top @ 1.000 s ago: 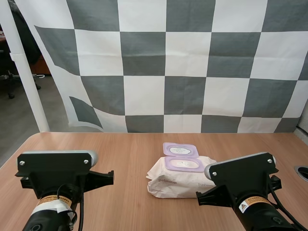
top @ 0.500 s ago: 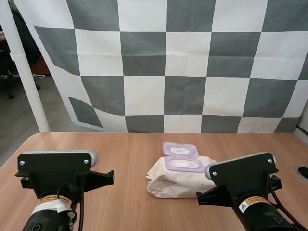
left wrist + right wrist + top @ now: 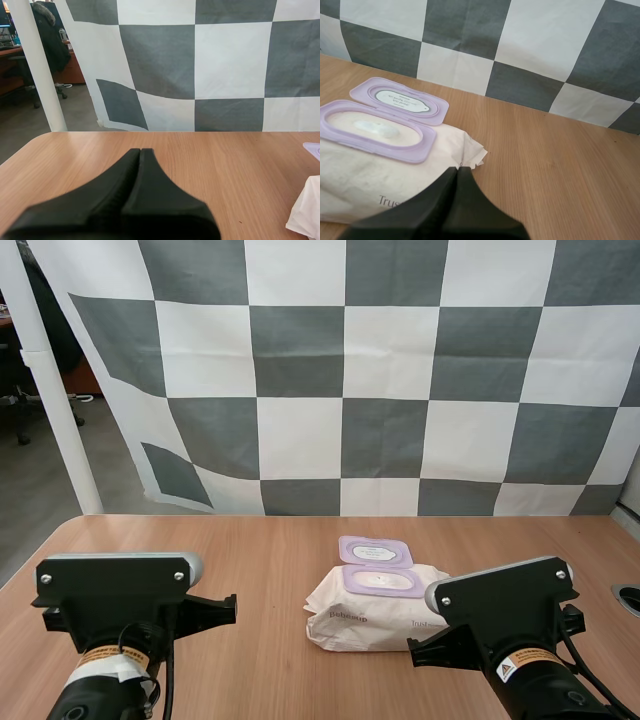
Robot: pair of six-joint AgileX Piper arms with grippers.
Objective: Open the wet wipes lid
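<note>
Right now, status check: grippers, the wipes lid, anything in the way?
Left gripper shut, over the table, off the wet wipes pack. Right gripper shut, tips by the pack's crimped end. Lid flipped back, opening exposed. Nothing in the way.

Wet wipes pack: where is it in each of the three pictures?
High view: the wet wipes pack lies on the table, right of the middle, its purple lid flipped open.
Left wrist view: just its white edge, off to the side of my shut left gripper.
Right wrist view: the pack lies close in front of my shut right gripper, whose tips are near its crimped corner.
Shared landmark: the purple lid, at the pack's far edge.
</note>
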